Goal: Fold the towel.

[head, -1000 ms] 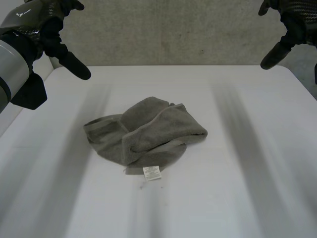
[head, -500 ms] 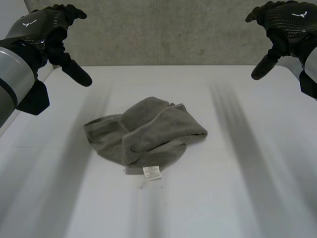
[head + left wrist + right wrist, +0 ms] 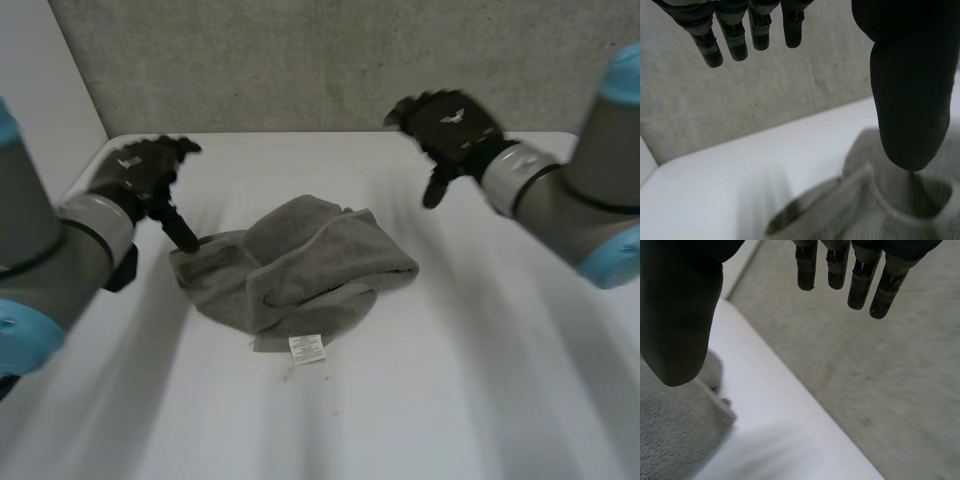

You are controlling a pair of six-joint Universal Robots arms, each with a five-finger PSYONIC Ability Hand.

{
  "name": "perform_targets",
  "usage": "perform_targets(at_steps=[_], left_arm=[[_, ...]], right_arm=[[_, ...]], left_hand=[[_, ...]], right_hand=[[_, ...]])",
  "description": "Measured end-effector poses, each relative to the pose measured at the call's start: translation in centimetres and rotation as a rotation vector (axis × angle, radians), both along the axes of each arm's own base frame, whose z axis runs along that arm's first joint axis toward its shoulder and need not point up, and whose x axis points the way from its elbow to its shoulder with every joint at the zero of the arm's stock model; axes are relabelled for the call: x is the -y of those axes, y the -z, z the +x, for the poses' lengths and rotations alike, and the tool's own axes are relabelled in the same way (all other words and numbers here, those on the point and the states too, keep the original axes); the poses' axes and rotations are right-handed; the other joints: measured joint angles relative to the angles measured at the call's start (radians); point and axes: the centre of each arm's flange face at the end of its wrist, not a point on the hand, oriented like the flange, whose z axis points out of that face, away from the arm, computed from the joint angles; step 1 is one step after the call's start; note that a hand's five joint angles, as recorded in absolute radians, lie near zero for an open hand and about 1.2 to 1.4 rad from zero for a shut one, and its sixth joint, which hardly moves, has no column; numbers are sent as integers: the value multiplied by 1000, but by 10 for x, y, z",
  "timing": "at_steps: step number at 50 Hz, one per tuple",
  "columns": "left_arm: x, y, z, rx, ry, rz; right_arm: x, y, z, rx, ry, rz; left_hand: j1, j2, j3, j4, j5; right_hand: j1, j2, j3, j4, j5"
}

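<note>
towel [image 3: 295, 275]: grey, crumpled in a loose heap near the middle of the white bench [image 3: 480, 380]. its white label [image 3: 307, 347] shows at the near edge.

left hand [image 3: 145, 175]: at the towel's left end, fingers straight and spread away from the thumb, gripping nothing. the thumb tip points down just beside the banded hem there; contact with the cloth cannot be told. in the left wrist view the thumb hangs over a rolled fold of the towel and the fingers reach toward the wall [image 3: 300, 60].

right hand [image 3: 450, 125]: above the bench beyond the towel's far right side, apart from it, fingers straight, thumb spread, gripping nothing. in the right wrist view the towel lies under the thumb, partly hidden by it.

the towel's corners and layering are hard to make out.
</note>
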Motion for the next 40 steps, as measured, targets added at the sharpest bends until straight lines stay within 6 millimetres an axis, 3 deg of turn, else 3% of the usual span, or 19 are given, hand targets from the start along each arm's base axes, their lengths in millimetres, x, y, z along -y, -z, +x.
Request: perform_targets(at_steps=[4, 13, 18, 21, 22, 25, 28, 31, 34, 35, 36, 37, 40], left_arm=[[14, 38, -8, 52, 44, -7], [39, 109, -21, 136, 114, -20], [44, 127, -22, 179, 133, -17], [44, 130, -22, 198, 138, -15], [44, 131, -22, 211, 141, -17], [44, 130, -22, 226, 143, -21], [45, 121, -21, 232, 138, -43], [48, 97, -19, 221, 120, -102], [48, 47, -15, 179, 88, -218], [47, 39, -15, 169, 82, -237], [44, 16, -13, 140, 65, -288], [42, 3, -11, 119, 54, -319], [24, -64, -2, -10, 3, -463]], right_arm=[[20, 41, 25, -34, -77, 10], [49, 115, 54, -49, -123, 55], [52, 143, 60, -62, -148, 103], [49, 151, 63, -67, -172, 127], [46, 154, 66, -69, -193, 144], [42, 152, 69, -68, -217, 159], [40, 137, 70, -54, -224, 156], [38, 105, 71, -19, -221, 134], [33, 44, 65, 55, -207, 93], [32, 35, 64, 67, -204, 86], [29, 8, 58, 100, -195, 67], [27, -4, 55, 115, -190, 59], [14, -76, 28, 202, -145, 2]], left_hand=[[1, 4, 5, 3, 0], [65, 72, 73, 70, 23], [215, 223, 223, 222, 183], [356, 364, 364, 364, 322], [600, 588, 587, 587, 545], [826, 831, 830, 831, 793], [960, 980, 978, 975, 925], [993, 1027, 1026, 1027, 963], [1005, 1043, 1043, 1044, 980], [1006, 1045, 1044, 1046, 980], [1009, 1046, 1046, 1047, 980], [1010, 1047, 1046, 1047, 980], [1010, 1048, 1048, 1050, 985]], right_hand=[[0, 0, 0, 0, 0], [0, 0, 0, 0, 0], [54, 45, 41, 24, 51], [344, 343, 341, 301, 343], [598, 605, 596, 573, 583], [906, 893, 889, 873, 879], [1057, 1053, 1073, 1064, 1062], [1059, 1053, 1095, 1077, 1065], [1075, 1053, 1095, 1077, 1074], [1080, 1053, 1095, 1077, 1079], [1083, 1053, 1095, 1077, 1085], [1083, 1053, 1095, 1077, 1085], [1083, 1053, 1095, 1077, 1085]])
